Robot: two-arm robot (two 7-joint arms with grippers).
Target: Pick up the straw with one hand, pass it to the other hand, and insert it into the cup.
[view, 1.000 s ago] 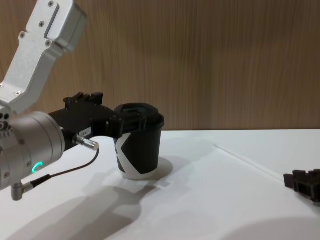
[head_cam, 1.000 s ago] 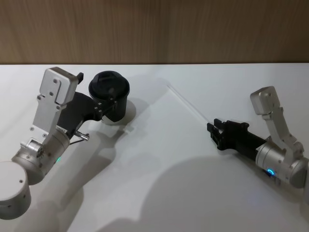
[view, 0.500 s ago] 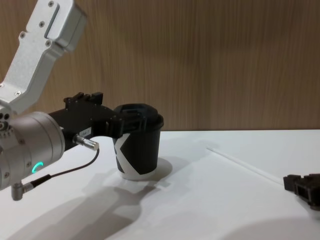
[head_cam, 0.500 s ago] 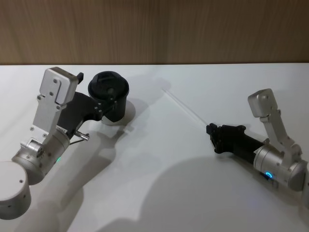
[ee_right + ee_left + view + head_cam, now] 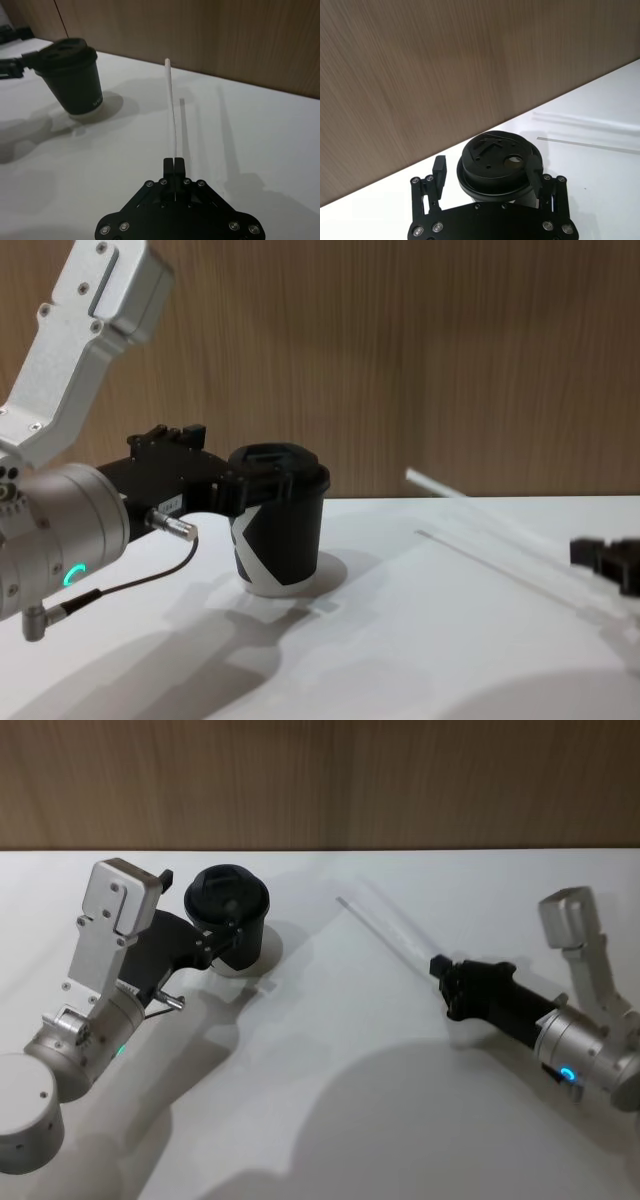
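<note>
- the right gripper [image 5: 438, 965] is on the right side of the white table [image 5: 320, 1100], its two fingers pressed together on one end of the straw [image 5: 385, 932].
- the straw is off the table, casting shadows on the surface beneath it; it runs out straight from the fingertips, its free end aimed back and to the left, well apart from the cup [image 5: 228, 905].
- the cup stands upright at the back left of the table with its lid on.
- the left gripper [image 5: 486, 169] sits at the cup, fingers spread, one on each side just below the lid; one finger shows a gap to the cup.
</note>
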